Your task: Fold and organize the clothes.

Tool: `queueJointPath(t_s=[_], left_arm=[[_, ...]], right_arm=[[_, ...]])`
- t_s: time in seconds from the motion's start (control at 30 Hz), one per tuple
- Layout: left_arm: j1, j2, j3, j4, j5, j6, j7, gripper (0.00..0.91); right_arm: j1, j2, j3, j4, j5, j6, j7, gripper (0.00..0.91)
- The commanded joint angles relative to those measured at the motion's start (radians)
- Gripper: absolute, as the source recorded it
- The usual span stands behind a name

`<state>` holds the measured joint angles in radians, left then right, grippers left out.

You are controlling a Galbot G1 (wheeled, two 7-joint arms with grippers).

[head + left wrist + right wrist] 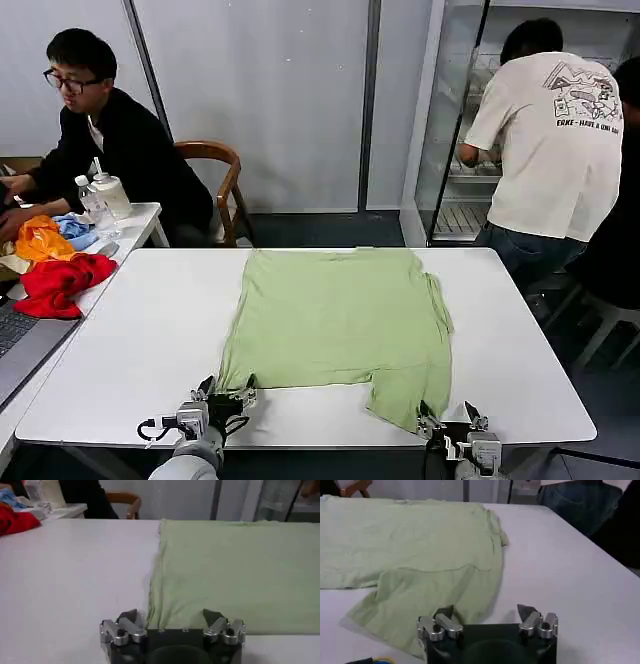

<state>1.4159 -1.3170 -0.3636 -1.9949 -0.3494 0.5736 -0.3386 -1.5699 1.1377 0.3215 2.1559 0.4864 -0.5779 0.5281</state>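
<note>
shirt (335, 320) flat, light yellow-green

1 green shirt (335, 325), 1 white table (150, 340), 2 hands: left hand (225, 395), right hand (449, 414)

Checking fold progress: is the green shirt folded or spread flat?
Mostly spread: the shirt lies flat on the table, one side partly folded inward.
</note>
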Motion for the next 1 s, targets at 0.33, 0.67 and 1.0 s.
queueJointPath(t_s=[0.33,0.67,1.0], left_arm=[[-0.007,-0.007,0.014,0.038,0.001,0.004,0.009,0.02],[-0.005,-0.007,0.016,0.037,0.001,0.004,0.01,0.02],[0.029,0.001,0.012,0.002,0.0,0.003,0.01,0.02]], right_arm=[[0.01,0.006,-0.001,-0.012,0.02,0.0,0.002,0.0],[0.016,0.01,-0.003,-0.02,0.024,0.0,0.007,0.0],[-0.003,0.006,0.019,0.024,0.026,0.001,0.008,0.0]])
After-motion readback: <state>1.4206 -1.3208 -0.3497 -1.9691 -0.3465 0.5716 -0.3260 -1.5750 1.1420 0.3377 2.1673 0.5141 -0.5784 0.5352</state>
